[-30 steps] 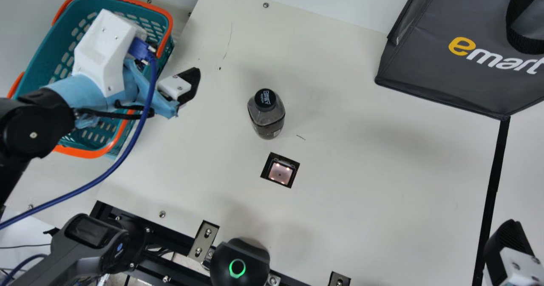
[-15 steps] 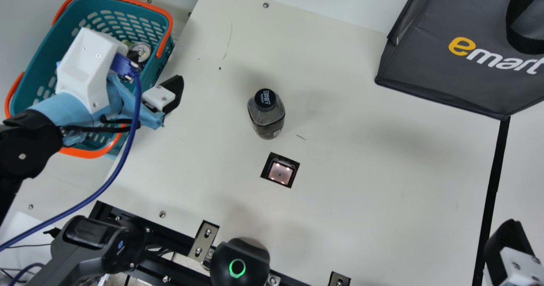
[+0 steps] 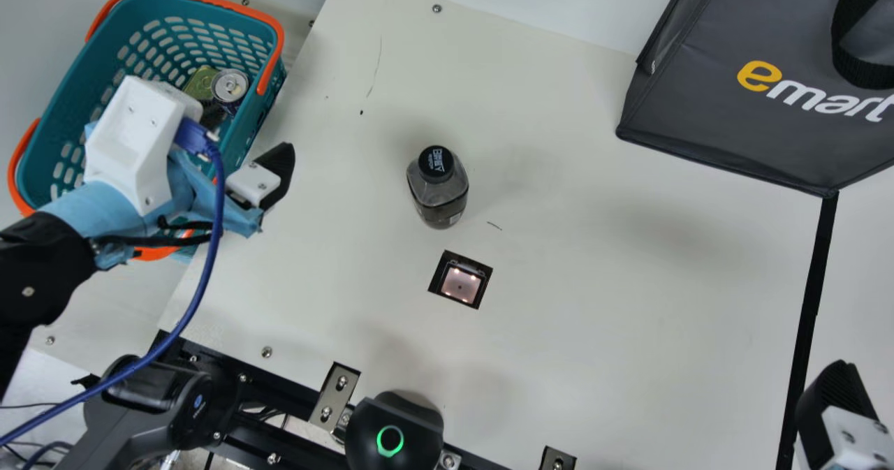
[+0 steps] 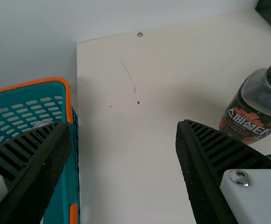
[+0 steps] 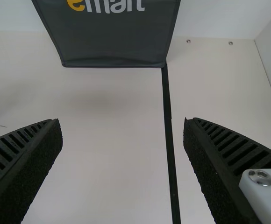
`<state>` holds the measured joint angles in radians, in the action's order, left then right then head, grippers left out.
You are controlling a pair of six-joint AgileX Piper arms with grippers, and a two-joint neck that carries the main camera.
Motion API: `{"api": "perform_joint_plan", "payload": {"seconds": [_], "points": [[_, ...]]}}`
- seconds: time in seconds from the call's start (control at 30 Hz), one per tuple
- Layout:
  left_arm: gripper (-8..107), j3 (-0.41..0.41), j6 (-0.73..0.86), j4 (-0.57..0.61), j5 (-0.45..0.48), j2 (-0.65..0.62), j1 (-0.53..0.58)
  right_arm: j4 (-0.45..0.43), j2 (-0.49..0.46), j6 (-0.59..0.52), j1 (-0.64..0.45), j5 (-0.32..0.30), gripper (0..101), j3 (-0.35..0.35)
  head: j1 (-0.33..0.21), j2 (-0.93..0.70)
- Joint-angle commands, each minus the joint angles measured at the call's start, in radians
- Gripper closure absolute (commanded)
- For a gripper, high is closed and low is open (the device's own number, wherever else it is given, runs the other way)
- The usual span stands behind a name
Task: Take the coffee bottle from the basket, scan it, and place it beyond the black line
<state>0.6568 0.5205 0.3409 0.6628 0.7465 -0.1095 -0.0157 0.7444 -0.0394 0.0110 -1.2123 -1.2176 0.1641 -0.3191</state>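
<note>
The coffee bottle (image 3: 438,189), dark with a black cap, stands upright on the table behind the scanner window (image 3: 461,283). My left gripper (image 3: 241,156) is over the basket's (image 3: 66,82) table-side rim, to the left of the bottle. The left wrist view has the bottle (image 4: 257,105) outside the fingers of my left gripper (image 4: 124,128), which stands open and holds nothing. At the lower right, my right gripper (image 3: 838,393) is by the black line (image 3: 810,302). In the right wrist view that line (image 5: 170,144) runs between the fingers of my right gripper (image 5: 123,123), open with nothing held.
Inside the basket are a can (image 3: 230,86) and a green item (image 3: 201,82). A dark grey shopping bag (image 3: 719,121) stands at the back right, its corner at the black line. A black device with a green ring (image 3: 394,431) sits at the front edge.
My left gripper has moved left and toward the front over the basket, uncovering the can inside. The bottle and my right gripper have kept still.
</note>
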Motion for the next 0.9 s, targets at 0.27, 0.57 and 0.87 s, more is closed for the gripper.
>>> {"api": "perform_joint_plan", "payload": {"seconds": [0.27,0.57,0.87], "points": [[9,-0.044,0.021,0.004,0.024,-0.065,-0.009,0.000,0.000,0.000,0.000,-0.002,11,0.000,-0.026,-0.002],[9,-0.077,0.013,-0.016,0.030,-0.112,-0.011,0.000,0.000,0.000,0.000,-0.002,11,0.000,-0.026,-0.002],[9,-0.087,-0.014,-0.033,0.042,-0.133,-0.018,0.000,0.000,0.000,0.000,-0.002,11,0.000,-0.026,-0.002]]}}
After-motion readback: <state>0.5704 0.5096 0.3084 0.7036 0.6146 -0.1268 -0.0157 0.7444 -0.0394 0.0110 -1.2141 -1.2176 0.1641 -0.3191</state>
